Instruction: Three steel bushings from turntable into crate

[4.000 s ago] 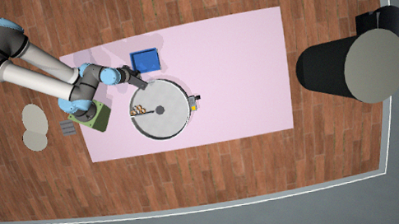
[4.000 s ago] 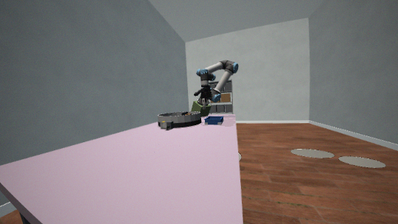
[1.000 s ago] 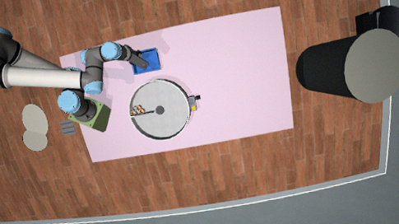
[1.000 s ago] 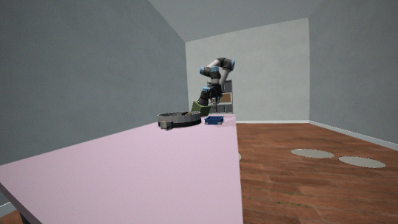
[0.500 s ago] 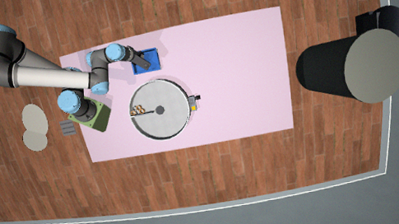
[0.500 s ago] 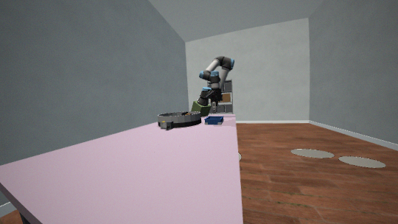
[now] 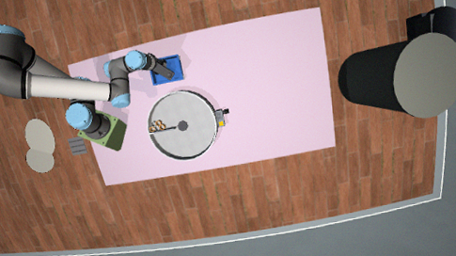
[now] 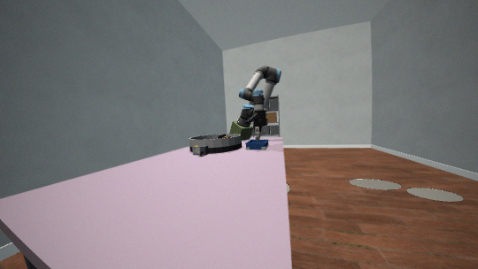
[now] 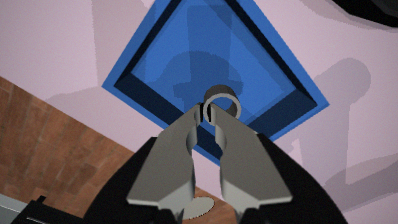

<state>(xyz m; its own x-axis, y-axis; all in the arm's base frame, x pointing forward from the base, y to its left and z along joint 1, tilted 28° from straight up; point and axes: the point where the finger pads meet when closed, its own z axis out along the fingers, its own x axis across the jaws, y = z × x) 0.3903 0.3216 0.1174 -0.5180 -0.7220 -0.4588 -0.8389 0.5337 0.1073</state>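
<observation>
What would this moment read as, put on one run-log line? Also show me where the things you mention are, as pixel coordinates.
claw [image 7: 172, 77] [image 8: 258, 138] [image 9: 205, 104]: shut on steel bushing [image 9: 223, 95] by its wall | over: blue crate [image 7: 181, 69] [image 8: 257, 144] [image 9: 295, 65] | bushings in crate: none visible | next: likely lower, release

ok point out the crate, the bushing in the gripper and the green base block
crate [image 7: 180, 68] [image 8: 257, 146] [image 9: 291, 62]: top view, right rim; exterior, front wall; wrist, right rim
bushing [image 9: 215, 90]: wrist view, outer wall
green base block [image 7: 118, 139] [image 8: 239, 131]: top view, free corner; exterior, front face
</observation>
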